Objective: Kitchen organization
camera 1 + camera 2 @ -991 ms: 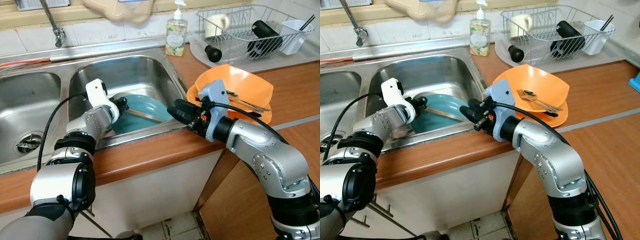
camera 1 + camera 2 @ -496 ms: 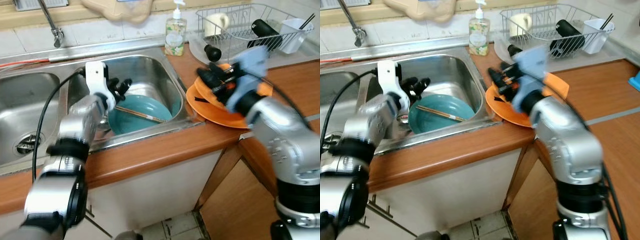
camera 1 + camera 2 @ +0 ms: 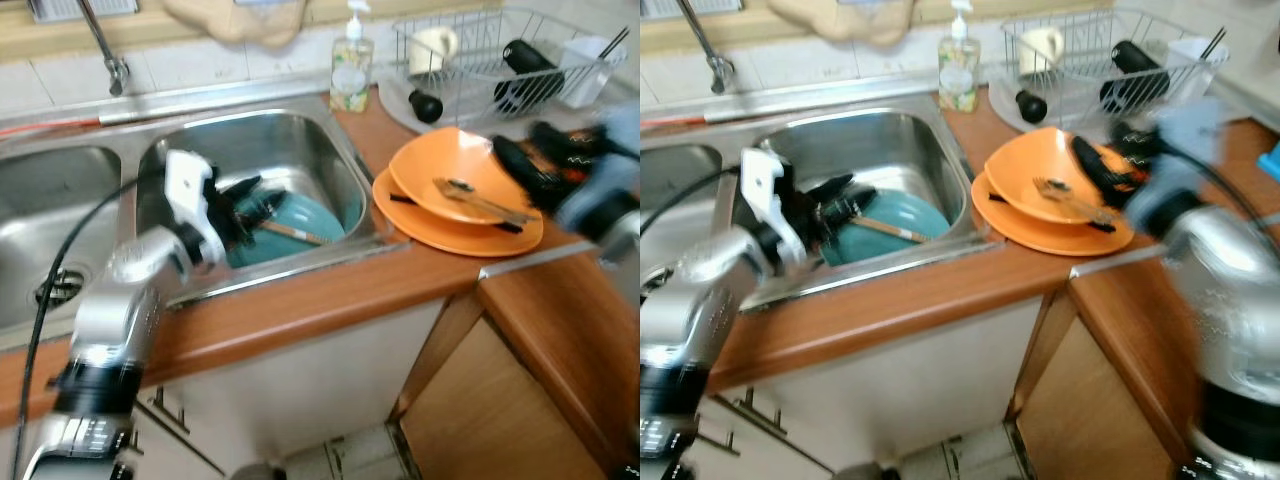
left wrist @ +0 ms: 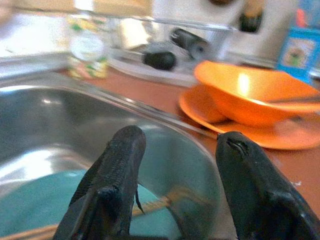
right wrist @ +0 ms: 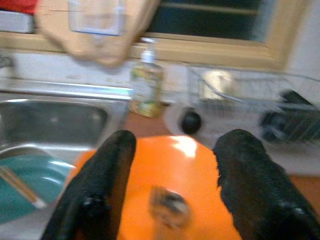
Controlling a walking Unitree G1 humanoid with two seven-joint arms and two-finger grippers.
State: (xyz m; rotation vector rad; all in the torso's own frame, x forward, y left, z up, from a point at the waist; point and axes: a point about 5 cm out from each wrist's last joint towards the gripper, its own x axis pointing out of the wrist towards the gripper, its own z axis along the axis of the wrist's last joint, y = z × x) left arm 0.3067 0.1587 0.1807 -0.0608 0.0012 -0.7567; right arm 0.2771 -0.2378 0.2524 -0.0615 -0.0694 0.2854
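While our right gripper point(image 3: 540, 165) hangs open-jawed beside the orange bowl point(image 3: 465, 180), our open left gripper point(image 3: 245, 205) sits nearer the teal plate point(image 3: 300, 215).

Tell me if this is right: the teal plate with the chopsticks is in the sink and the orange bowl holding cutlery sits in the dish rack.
Not quite. The orange bowl sits on an orange plate on the counter, not in the dish rack, as the left eye view shows. The teal plate is in the sink.

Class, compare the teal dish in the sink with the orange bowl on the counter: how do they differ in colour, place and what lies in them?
The teal dish lies down in the sink basin; the orange bowl sits on an orange plate on the counter. The teal dish holds chopsticks; the orange bowl holds metal cutlery. Both sit open side up.
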